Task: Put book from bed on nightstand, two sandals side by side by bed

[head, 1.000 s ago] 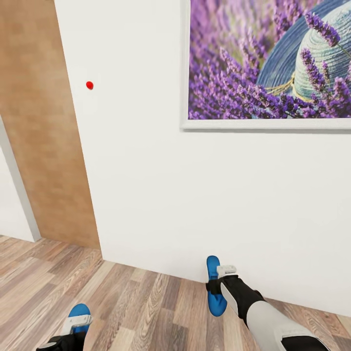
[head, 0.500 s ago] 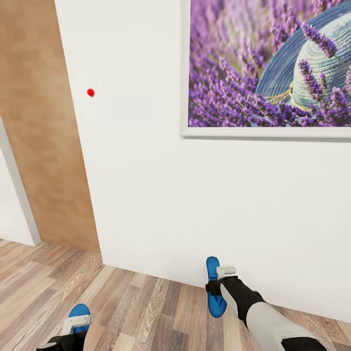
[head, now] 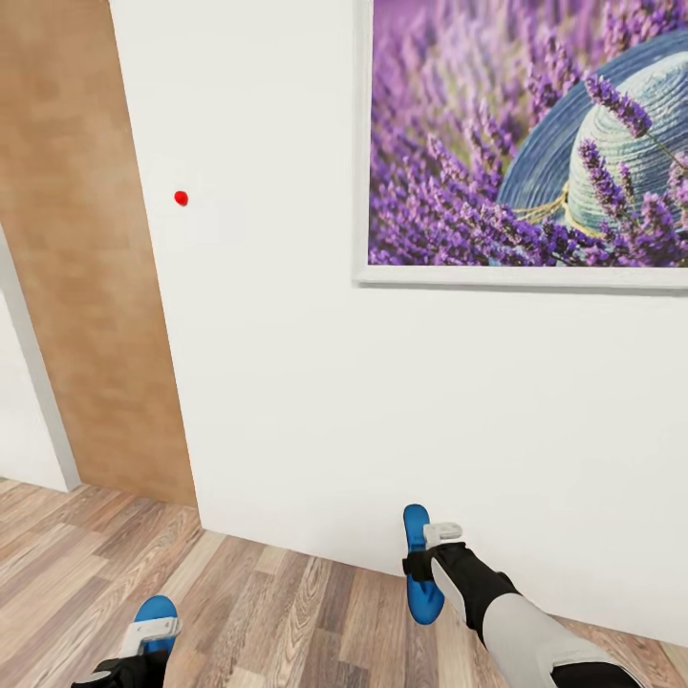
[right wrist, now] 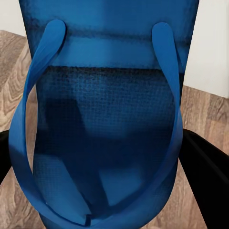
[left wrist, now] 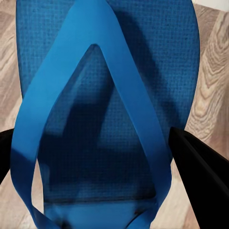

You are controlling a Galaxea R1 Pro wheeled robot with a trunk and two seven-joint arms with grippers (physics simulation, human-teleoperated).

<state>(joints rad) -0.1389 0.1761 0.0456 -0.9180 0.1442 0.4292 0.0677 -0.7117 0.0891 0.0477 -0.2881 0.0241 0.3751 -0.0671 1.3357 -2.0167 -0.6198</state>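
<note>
Each gripper holds one bright blue sandal above the wood plank floor. In the head view my left gripper [head: 149, 634] sits at the bottom left edge, shut on a sandal [head: 153, 612]. My right gripper [head: 436, 541] is shut on the other sandal [head: 417, 566], which hangs upright close to the white wall. Seen from the left wrist, the sandal [left wrist: 109, 109] and its V strap lie between black fingers [left wrist: 200, 167]. In the right wrist view the sandal [right wrist: 105, 119] is clamped between dark fingers [right wrist: 207, 167]. The book, the bed and the nightstand are out of view.
A white wall [head: 315, 382] stands directly ahead and very close. On it hang a framed lavender picture [head: 526, 143] and a small red dot [head: 181, 198]. A light brown wooden door panel [head: 86, 268] is at the left. Plank floor [head: 287, 612] lies below.
The whole head view has shifted: the picture, red dot and wall base sit lower in frame, so the camera moved. Both arms and their sandals keep the same pose.
</note>
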